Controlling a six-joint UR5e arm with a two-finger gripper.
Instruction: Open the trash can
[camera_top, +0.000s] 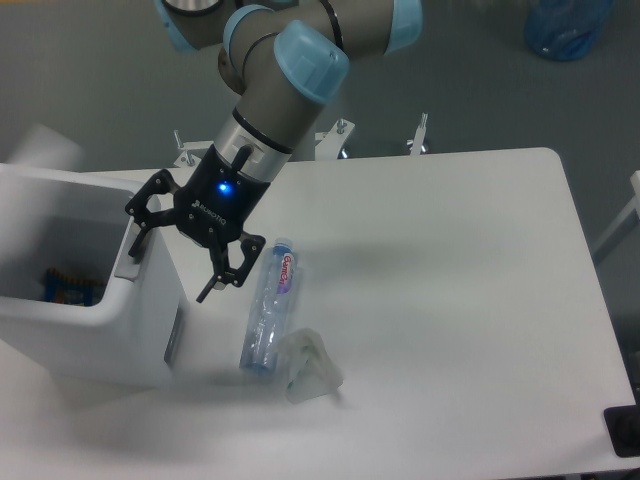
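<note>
The trash can (90, 330), a white boxy bin, stood at the left edge of the white table (450, 300). Its top was open, the interior visible from above, with some coloured items (62, 285) lying at the bottom. The lid (45, 148) showed only as a blurred white shape raised behind the bin's back edge. The grey push tab (130, 262) sat at the bin's upper right edge, and a grey panel (174, 338) on its right side.

The gripper (173, 262) hung over that right edge with its two fingers spread wide, holding nothing. One fingertip (137, 250) was at the push tab; contact could not be confirmed. The other fingertip (205, 294) pointed down beside the bin wall. A blue light (222, 186) was lit on the gripper body.

A clear plastic bottle (268, 318) lay on its side on the table just right of the gripper. A crumpled translucent wrapper (308, 368) lay against the bottle's lower end.
</note>
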